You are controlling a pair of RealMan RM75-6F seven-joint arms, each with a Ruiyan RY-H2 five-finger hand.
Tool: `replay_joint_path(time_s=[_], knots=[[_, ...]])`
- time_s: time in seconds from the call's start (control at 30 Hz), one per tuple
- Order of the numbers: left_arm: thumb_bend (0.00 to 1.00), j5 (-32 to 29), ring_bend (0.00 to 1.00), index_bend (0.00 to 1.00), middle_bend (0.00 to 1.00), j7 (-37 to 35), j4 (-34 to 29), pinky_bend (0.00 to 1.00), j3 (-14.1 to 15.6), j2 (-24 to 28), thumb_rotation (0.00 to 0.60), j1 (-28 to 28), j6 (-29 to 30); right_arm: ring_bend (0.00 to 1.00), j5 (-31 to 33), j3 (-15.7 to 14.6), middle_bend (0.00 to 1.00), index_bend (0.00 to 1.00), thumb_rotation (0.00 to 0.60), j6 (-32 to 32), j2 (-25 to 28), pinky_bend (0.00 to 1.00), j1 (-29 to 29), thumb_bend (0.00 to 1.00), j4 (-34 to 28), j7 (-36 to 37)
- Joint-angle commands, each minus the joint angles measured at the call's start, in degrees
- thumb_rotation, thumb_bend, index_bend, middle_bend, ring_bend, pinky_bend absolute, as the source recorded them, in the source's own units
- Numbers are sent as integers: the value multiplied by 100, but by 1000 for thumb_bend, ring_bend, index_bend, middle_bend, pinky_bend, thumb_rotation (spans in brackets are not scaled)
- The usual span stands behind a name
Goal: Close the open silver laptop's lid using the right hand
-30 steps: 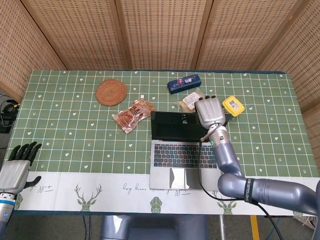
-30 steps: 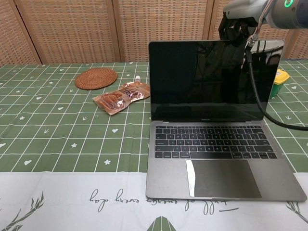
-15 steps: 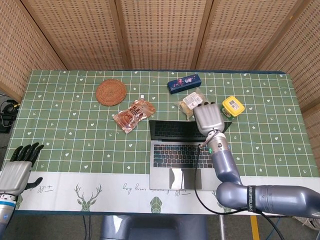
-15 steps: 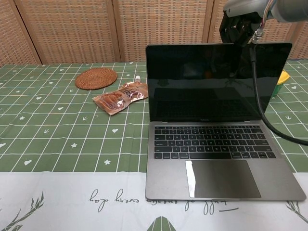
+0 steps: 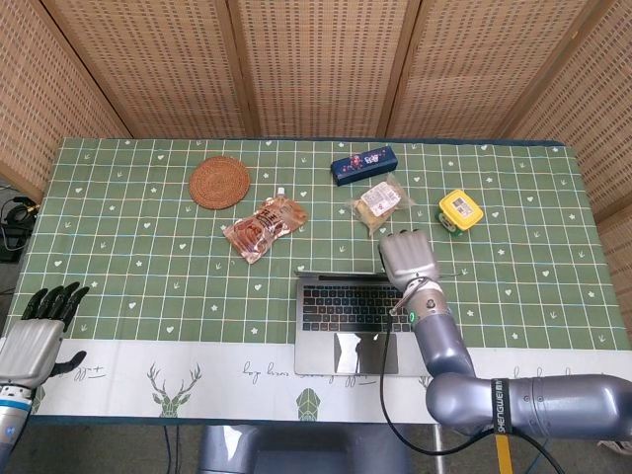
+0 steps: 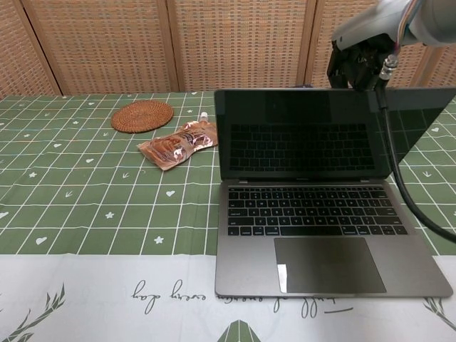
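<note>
Pressure from the right hand point(image 5: 408, 259), fingers curled over the top edge of the thin silver laptop's dark-screened lid point(image 6: 313, 135), should follow the hinge arc evenly downward. Laptop sits at the table's near edge; left hand point(image 5: 38, 326) rests spread, empty.

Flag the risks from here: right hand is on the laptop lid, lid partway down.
1. The right hand presses near the right end of the lid's top edge, not its middle, so the laptop may twist or slide on the tablecloth.
2. A black cable from the wrist hangs over the keyboard's right side; the closing lid could pinch it.
</note>
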Motion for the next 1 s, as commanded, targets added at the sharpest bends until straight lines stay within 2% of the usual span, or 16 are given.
replay_joint_path(time_s=[0.03,0.27,1.0], knots=[[249,19,0,0,0,-12,-5,0,8,8,600,3,9,339,281,-51,455,598,600,-139,48,377,98,1000,-126,-34],[250,59,0,0,0,-26,-6,0,28,8,600,-4,-4,339,851,-86,455,601,600,-248,94,377,318,1000,-308,-82],[249,151,0,0,0,-75,-18,0,50,31,600,3,34,339,1969,-191,450,598,600,-197,-106,378,936,1000,-445,-315]])
